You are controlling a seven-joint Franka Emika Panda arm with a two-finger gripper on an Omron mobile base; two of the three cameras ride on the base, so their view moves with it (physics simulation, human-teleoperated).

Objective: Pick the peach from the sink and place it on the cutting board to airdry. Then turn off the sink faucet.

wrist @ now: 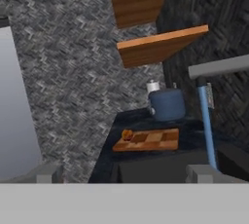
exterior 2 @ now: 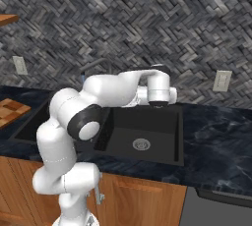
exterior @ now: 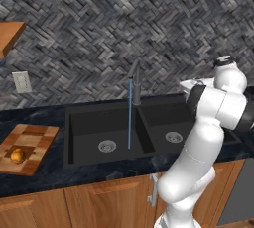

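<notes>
**Peach on board; faucet shut-off outstanding**

White arm segments fill the near foreground of both base views, rising from the cabinet front and reaching over the right basin of the sink (exterior: 84, 138). The tool (wrist: 124, 175) shows as two small finger tips at the bottom of the hand view, set well apart with nothing between them: open and empty.

Position of task items: the peach (exterior: 17, 155) rests on the cutting board (exterior: 34, 140), toward its near-left part, on the tabletop (exterior: 39, 177) left of the sink. In the hand view it sits at the board's left end. Neither basin holds anything but its drain.

Step in hand, by judgement: the placing appears complete, and the faucet remains to be dealt with. The sink faucet (exterior: 135, 84) stands at the back of the sink between the basins, and its blue water stream (exterior: 130, 113) runs down to the left basin floor, so it is on. In the hand view the spout and stream lie just to the right of the tool.

Next move, by judgement: bring the tool to the faucet's control and push it to the off position. The control itself is not clearly resolved in these views.

Surroundings: a dark blue pot (wrist: 167, 104) stands beyond the board against the wall; wooden shelves (wrist: 160, 46) hang above it; a wall socket (exterior: 22, 82) sits left of the sink. None lies between tool and faucet. The spout is the nearest thing to knock.
</notes>
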